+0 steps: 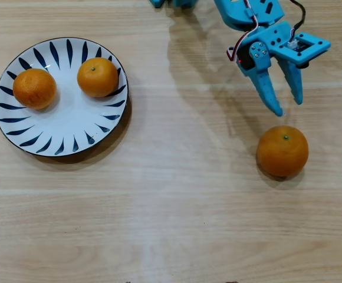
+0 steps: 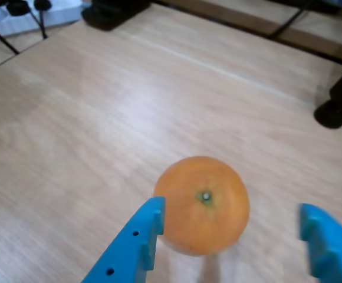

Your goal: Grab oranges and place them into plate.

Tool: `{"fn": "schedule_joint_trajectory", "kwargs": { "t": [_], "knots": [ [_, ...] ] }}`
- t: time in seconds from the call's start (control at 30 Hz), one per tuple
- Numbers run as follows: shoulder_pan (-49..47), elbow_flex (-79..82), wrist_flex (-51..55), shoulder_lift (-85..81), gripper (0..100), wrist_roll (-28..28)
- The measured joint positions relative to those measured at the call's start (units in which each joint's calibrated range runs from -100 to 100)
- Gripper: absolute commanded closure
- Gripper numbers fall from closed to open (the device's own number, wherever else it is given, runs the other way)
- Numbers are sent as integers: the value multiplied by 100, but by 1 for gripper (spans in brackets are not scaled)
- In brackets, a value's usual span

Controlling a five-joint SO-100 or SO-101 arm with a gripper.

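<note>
Currently, the hand (image 1: 288,107) is open, with both blue fingers spread and empty. It sits just beside the large orange (image 1: 282,151), which rests on the wooden counter (image 1: 177,194), stem dot upward. In the wrist view, this orange (image 2: 201,204) lies between the fingertips (image 2: 150,221) without contact. Two smaller oranges (image 1: 35,88) (image 1: 98,76) lie apart inside the plate (image 1: 71,127), well away on the overhead view's left.
</note>
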Motion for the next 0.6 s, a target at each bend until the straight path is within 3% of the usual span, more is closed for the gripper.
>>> {"fn": "schedule_joint_trajectory", "kwargs": {
  "t": [0.43, 0.6],
  "knots": [
    [-236, -947, 0, 1363, 58, -172],
    [-253, -1355, 0, 1769, 52, -287]
  ]
}}
